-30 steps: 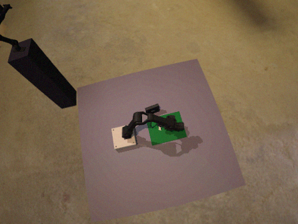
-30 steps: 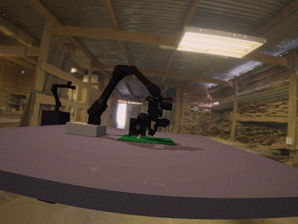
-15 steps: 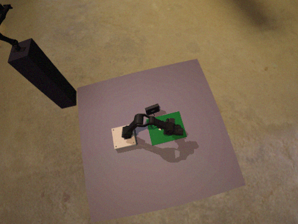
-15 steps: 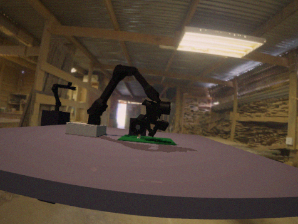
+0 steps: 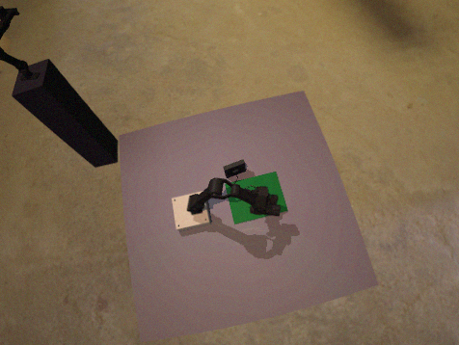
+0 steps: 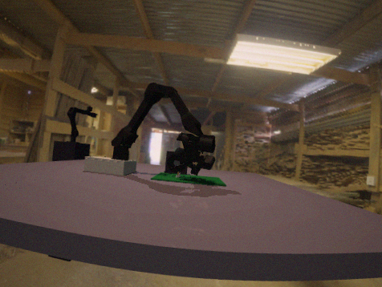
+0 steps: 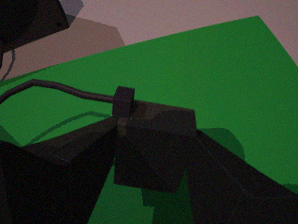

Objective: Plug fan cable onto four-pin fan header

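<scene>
Your end effector (image 7: pixel 149 163) was closed on the fan's dark plug (image 7: pixel 154 144), holding it low over the green board (image 7: pixel 220 76). You could see its cable (image 7: pixel 60 88) running away left. On the counter (image 5: pixel 202 279), the fan (image 5: pixel 234 169) stood just behind the board.

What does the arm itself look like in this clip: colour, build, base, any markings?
The arm is matte black throughout, built of slim rounded links with bulkier cylindrical joints. It rises from a pale grey, square base block with small dark dots at its corners. The gripper is blocky and black, its fingers broad, flat and dark. No markings or loose arm cables show.
</scene>
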Controlling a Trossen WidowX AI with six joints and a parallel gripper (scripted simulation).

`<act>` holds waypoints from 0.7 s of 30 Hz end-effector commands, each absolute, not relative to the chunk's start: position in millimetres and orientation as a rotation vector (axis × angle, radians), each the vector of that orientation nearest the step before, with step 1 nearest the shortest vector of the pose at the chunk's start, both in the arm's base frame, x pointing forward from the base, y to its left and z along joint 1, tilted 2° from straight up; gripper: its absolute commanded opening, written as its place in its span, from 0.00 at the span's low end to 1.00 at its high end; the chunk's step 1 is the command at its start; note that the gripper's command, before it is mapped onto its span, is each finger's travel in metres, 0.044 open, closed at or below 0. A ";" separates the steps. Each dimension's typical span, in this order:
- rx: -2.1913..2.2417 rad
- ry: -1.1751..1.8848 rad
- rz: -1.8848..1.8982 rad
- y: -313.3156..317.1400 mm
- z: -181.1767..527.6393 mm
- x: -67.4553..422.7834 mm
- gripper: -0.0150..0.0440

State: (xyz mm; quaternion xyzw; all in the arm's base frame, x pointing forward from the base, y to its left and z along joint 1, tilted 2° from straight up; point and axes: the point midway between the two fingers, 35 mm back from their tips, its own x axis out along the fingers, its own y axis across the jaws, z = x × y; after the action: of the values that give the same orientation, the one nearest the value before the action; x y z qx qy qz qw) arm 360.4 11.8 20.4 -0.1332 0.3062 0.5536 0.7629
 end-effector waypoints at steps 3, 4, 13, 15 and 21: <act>-0.243 0.574 1.203 9.2 20.9 358.5 0.25; -0.237 0.559 1.202 8.7 21.2 358.4 0.25; -0.184 0.430 1.186 2.7 24.0 356.8 0.25; -0.174 0.402 1.181 1.2 24.7 356.3 0.25; -0.145 0.317 1.162 -3.8 27.5 354.8 0.25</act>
State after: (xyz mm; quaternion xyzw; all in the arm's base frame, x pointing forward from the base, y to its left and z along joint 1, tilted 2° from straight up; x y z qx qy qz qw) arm 356.8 -1.4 26.0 -0.0775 0.1725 0.5495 0.8138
